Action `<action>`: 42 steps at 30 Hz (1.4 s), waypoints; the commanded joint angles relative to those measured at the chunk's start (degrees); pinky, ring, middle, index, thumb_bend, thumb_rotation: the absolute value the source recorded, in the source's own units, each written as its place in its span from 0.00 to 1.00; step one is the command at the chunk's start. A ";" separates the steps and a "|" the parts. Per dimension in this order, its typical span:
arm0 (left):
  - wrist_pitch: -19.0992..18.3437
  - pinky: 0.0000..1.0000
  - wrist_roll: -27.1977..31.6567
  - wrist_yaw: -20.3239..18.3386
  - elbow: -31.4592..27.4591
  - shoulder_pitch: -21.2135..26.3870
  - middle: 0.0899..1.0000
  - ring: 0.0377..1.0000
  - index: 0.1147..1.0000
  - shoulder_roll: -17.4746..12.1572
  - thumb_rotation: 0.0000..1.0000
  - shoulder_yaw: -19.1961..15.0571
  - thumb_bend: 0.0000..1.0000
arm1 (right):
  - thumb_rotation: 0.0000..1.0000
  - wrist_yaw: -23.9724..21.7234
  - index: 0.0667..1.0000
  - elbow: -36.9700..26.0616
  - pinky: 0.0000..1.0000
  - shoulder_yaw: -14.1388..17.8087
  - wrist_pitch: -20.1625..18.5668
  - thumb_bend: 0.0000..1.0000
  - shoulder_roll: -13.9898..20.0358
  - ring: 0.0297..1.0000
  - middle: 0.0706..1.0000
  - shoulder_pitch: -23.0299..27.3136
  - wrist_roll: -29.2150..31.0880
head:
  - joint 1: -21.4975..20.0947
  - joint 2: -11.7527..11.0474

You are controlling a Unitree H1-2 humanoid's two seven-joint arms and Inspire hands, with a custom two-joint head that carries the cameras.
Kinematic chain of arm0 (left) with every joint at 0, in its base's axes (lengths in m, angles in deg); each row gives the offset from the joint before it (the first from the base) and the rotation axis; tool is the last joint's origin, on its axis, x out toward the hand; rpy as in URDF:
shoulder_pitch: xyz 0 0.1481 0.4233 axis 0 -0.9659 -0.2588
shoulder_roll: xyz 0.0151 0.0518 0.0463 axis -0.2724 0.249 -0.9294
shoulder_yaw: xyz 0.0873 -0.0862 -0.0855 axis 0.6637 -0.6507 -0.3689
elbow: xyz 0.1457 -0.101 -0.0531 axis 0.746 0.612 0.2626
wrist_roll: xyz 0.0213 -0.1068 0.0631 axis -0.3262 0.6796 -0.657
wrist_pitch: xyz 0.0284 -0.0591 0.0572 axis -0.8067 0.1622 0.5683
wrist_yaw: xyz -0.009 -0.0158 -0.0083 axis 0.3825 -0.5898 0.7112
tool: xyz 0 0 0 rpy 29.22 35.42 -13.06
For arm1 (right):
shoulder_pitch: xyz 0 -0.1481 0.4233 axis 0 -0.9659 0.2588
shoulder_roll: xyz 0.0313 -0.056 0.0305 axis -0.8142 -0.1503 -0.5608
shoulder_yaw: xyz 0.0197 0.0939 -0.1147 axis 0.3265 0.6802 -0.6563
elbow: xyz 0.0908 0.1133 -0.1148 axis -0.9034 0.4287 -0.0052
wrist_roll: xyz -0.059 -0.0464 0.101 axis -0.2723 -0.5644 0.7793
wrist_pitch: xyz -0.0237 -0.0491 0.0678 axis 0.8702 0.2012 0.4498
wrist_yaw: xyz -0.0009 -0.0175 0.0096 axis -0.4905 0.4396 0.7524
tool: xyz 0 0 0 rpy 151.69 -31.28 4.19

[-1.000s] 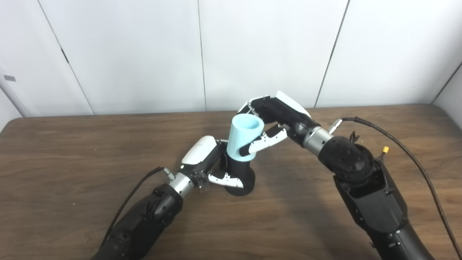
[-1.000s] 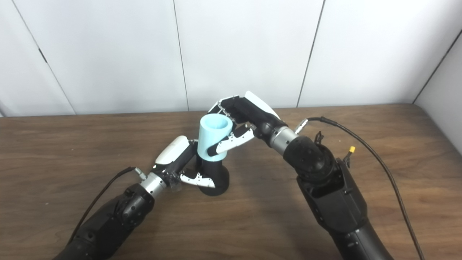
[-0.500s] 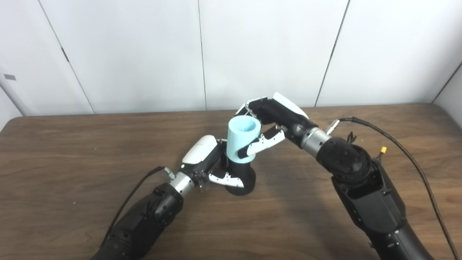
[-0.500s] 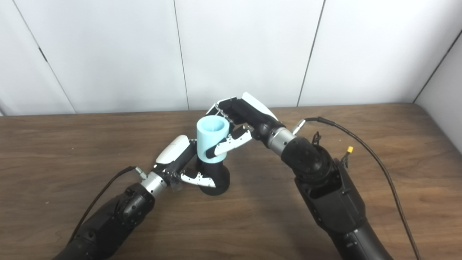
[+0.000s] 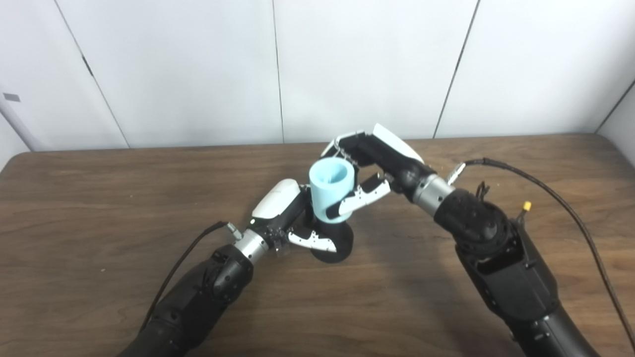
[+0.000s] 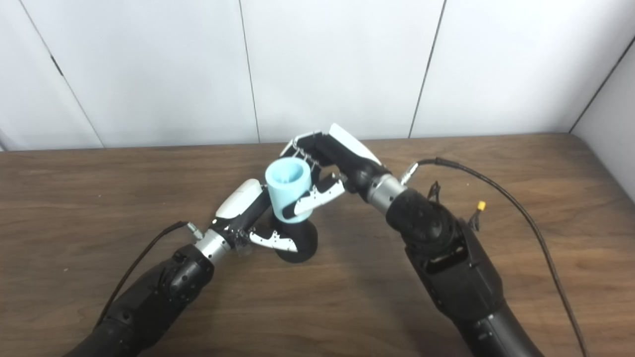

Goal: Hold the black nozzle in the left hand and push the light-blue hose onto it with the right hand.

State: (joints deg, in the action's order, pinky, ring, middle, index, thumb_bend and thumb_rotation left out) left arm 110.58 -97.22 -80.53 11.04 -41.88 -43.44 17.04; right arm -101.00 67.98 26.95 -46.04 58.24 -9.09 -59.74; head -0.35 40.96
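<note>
Left hand [image 5: 290, 218] clenched on black nozzle [image 5: 333, 243], base resting on counter [image 5: 99, 208] near centre. Right hand [image 5: 369, 171] fingers [image 5: 358, 201] wrapped round light-blue hose [image 5: 331, 191], thumb across near side. Hose sits on top of nozzle, lower end over nozzle neck, open end up. I read hose axis as near vertical, leaning slightly left. My call: push goes straight down along that axis; seating depth I can't tell.

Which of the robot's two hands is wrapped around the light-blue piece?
The right hand: its fingers close round the light-blue hose. The left hand sits lower, gripping the black nozzle underneath.
</note>
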 commanded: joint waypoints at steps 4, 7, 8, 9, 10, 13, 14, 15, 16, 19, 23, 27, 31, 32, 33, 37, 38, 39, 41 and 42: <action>-7.50 0.36 -3.47 -7.42 3.63 -10.59 0.43 0.39 0.44 0.22 0.00 3.17 0.50 | 0.00 -1.60 0.49 1.71 0.32 -1.22 3.04 0.52 1.88 0.39 0.44 -4.32 0.11 | -0.22 0.06; -7.50 0.36 -3.61 -7.68 3.57 -10.73 0.43 0.39 0.45 0.29 0.00 2.77 0.50 | 0.00 -0.27 0.48 2.78 0.32 -0.76 5.43 0.52 1.73 0.39 0.43 -6.20 0.51 | -0.33 0.16; -6.95 0.36 -3.75 -7.40 3.81 -10.72 0.43 0.39 0.45 0.31 0.00 2.72 0.50 | 0.00 -0.01 0.48 3.25 0.32 -0.51 6.07 0.52 1.62 0.39 0.43 -6.73 1.04 | -0.33 0.16; -6.43 0.36 -3.86 -7.09 4.03 -10.71 0.43 0.39 0.45 0.34 0.00 2.69 0.50 | 0.00 0.06 0.48 3.57 0.33 -0.36 6.10 0.52 1.58 0.39 0.43 -7.13 1.42 | -0.33 0.16; -6.25 0.36 -3.97 -6.94 4.10 -10.72 0.43 0.39 0.45 0.37 0.00 2.68 0.50 | 0.00 0.05 0.48 3.79 0.33 -0.40 6.04 0.52 1.67 0.39 0.43 -7.41 1.54 | -0.33 0.16; -6.86 0.36 -4.04 -7.30 4.01 -10.67 0.43 0.39 0.44 0.46 0.00 2.59 0.50 | 0.00 0.63 0.48 4.02 0.34 -0.65 4.91 0.52 1.62 0.39 0.43 -8.11 0.95 | -0.13 0.20; -7.06 0.36 -4.00 -7.41 3.92 -10.68 0.43 0.39 0.44 0.48 0.00 2.53 0.50 | 0.00 0.99 0.49 4.29 0.34 -0.64 5.10 0.52 1.50 0.39 0.43 -8.32 0.93 | -0.13 0.20; -7.09 0.36 -4.04 -7.40 3.90 -10.67 0.43 0.39 0.44 0.48 0.00 2.51 0.50 | 0.00 1.27 0.48 4.52 0.34 -0.65 5.20 0.52 1.40 0.39 0.43 -8.48 0.91 | -0.22 0.20; -7.16 0.36 -4.20 -7.31 3.85 -10.68 0.43 0.39 0.44 0.46 0.00 2.51 0.50 | 0.00 1.56 0.48 4.78 0.34 -0.71 5.48 0.52 1.36 0.39 0.43 -8.58 0.84 | -0.22 0.20; -6.78 0.36 -4.49 -6.94 4.12 -10.59 0.43 0.38 0.44 0.46 0.00 2.53 0.50 | 0.00 1.63 0.48 4.61 0.34 -0.72 4.97 0.52 1.35 0.40 0.43 -8.50 0.98 | -0.33 0.14; -7.07 0.37 -3.94 -7.54 3.98 -10.63 0.44 0.39 0.44 0.60 0.00 2.35 0.50 | 0.00 0.65 0.52 2.27 0.35 -0.71 5.40 0.51 1.94 0.38 0.46 -7.48 1.75 | -0.32 -0.06; -6.70 0.36 -4.16 -7.37 4.59 -10.40 0.44 0.39 0.44 0.83 0.00 2.45 0.50 | 0.22 -0.65 0.95 -1.89 0.65 -1.79 6.94 0.94 4.67 0.81 0.90 -4.54 -0.78 | -0.63 -0.34; -5.04 0.37 -4.71 -6.10 6.24 -9.75 0.44 0.40 0.43 1.16 0.00 2.68 0.50 | 0.31 -2.95 1.00 -3.99 0.86 -0.32 5.97 1.00 6.39 0.99 1.00 -1.30 0.83 | -0.84 -0.61; -4.60 0.37 -4.85 -5.73 6.72 -9.57 0.43 0.40 0.43 1.27 0.00 2.74 0.50 | 0.33 -3.89 1.00 -4.39 0.85 -0.07 5.46 1.00 6.87 1.00 1.00 -0.54 0.88 | -0.84 -0.67; -4.45 0.37 -4.98 -5.47 7.17 -9.38 0.43 0.40 0.43 1.41 0.00 2.78 0.50 | 0.34 -4.78 1.00 -4.93 0.84 0.35 4.70 1.00 7.42 1.00 1.00 0.25 0.92 | -0.80 -0.83; -5.06 0.37 -4.95 -5.47 7.86 -9.04 0.44 0.40 0.43 1.88 0.00 2.68 0.50 | 0.30 -6.55 1.00 -6.88 0.99 1.94 2.25 1.00 9.14 1.00 1.00 1.63 -0.01 | -0.73 -0.98; -5.14 0.36 -4.95 -5.45 7.97 -9.01 0.44 0.40 0.43 1.97 0.00 2.62 0.50 | 0.30 -6.72 1.00 -6.94 1.00 2.29 2.17 1.00 9.37 1.00 1.00 1.75 0.04 | -0.72 -1.00; -4.87 0.36 -4.96 -5.29 8.27 -8.95 0.44 0.40 0.43 2.02 0.00 2.57 0.50 | 0.30 -6.74 1.00 -6.67 1.00 2.87 2.59 1.00 9.63 1.00 1.00 1.79 0.31 | -0.73 -1.00; -4.13 0.37 -5.07 -4.75 8.88 -8.86 0.43 0.40 0.43 2.08 0.00 2.50 0.50 | 0.33 -6.36 1.00 -5.80 1.00 3.77 4.53 1.00 9.98 1.00 1.00 1.62 0.34 | -0.74 -0.99; -3.99 0.37 -5.10 -4.67 8.90 -8.86 0.43 0.40 0.43 2.06 0.00 2.49 0.50 | 0.34 -6.13 1.00 -5.37 1.00 4.17 5.60 1.00 10.39 1.00 1.00 1.50 0.16 | -0.76 -1.01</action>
State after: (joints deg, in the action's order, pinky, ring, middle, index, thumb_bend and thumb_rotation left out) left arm 109.83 -97.95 -82.10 11.85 -41.95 -41.43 16.12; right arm -107.99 63.51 29.62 -43.27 67.36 -8.97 -59.87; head -1.05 39.90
